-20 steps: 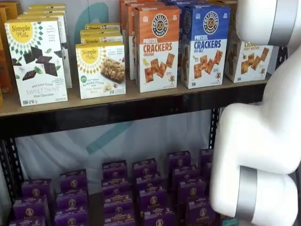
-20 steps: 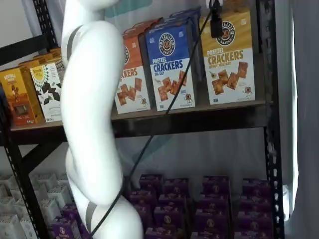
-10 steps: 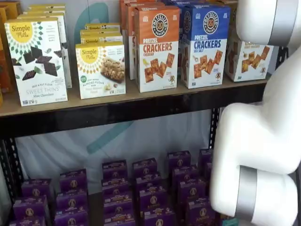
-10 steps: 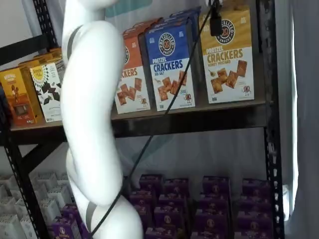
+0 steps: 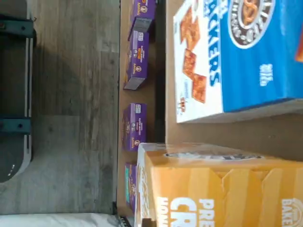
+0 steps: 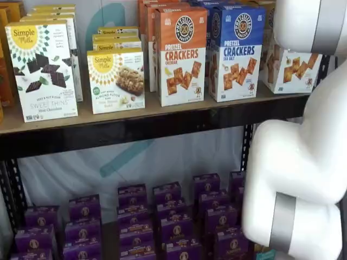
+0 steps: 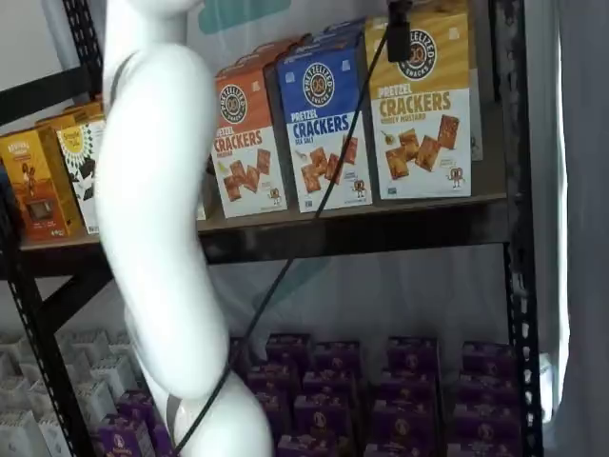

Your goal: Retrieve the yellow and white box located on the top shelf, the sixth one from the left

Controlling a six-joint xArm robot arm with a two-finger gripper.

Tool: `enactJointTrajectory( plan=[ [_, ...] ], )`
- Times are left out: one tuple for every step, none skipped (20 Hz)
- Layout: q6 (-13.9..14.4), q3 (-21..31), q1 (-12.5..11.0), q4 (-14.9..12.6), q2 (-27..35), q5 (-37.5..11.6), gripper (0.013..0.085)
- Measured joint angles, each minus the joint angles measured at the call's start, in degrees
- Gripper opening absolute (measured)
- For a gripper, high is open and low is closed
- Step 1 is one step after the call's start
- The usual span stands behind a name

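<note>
The yellow box (image 7: pixel 422 103) stood upright at the right end of the top shelf (image 7: pixel 381 228), beside the blue box (image 7: pixel 322 124). The gripper (image 7: pixel 398 29) hung at its top front, but I could not tell if it was grasping the box.

white arm (image 7: pixel 157 219) rises as a tall curved column through left-centre of a shelf view, grey joint band near its lower end. in a shelf view the arm's bulky white links (image 6: pixel 301 162) fill the right edge, grey bands at upper right and lower right. gripper (image 7: pixel 398 29): only a dark finger piece shows at the top edge, cable trailing down-left; finger gap not readable.
</note>
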Motion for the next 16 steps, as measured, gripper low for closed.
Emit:
enactJointTrajectory(
  plan=[
    [-0.3, 0.7, -0.3, 0.0, -0.8, 0.1, 0.061],
    [-0.7, 1.6, -0.7, 0.0, -1.9, 0.2, 0.061],
    [-1.1, 2.6, -1.1, 0.0, -3.0, 0.3, 0.061],
    [-1.4, 3.3, -1.4, -0.1, -3.9, 0.4, 0.061],
    [-1.8, 4.3, -1.7, -0.3, -4.9, 0.5, 0.061],
    [-2.2, 5.3, -1.9, -0.6, -6.1, 0.6, 0.061],
    [-2.6, 6.8, -2.1, -1.1, -7.5, 0.7, 0.061],
    [-2.8, 7.9, -2.1, -1.5, -8.6, 0.8, 0.061],
    [-2.9, 9.2, -2.1, -1.9, -9.9, 1.0, 0.061],
    [-3.0, 10.2, -2.0, -2.2, -11.0, 1.2, 0.061],
    [-2.9, 11.4, -1.9, -2.6, -12.2, 1.5, 0.061],
    [-2.8, 12.7, -1.6, -2.9, -13.6, 1.8, 0.061],
    [-2.7, 13.4, -1.4, -3.1, -14.2, 2.0, 0.061],
    [-2.5, 14.1, -1.2, -3.3, -15.0, 2.3, 0.061],
    [-2.3, 14.8, -0.9, -3.4, -15.8, 2.6, 0.061],
    [-2.0, 15.5, -0.6, -3.5, -16.6, 3.0, 0.061]
  ],
)
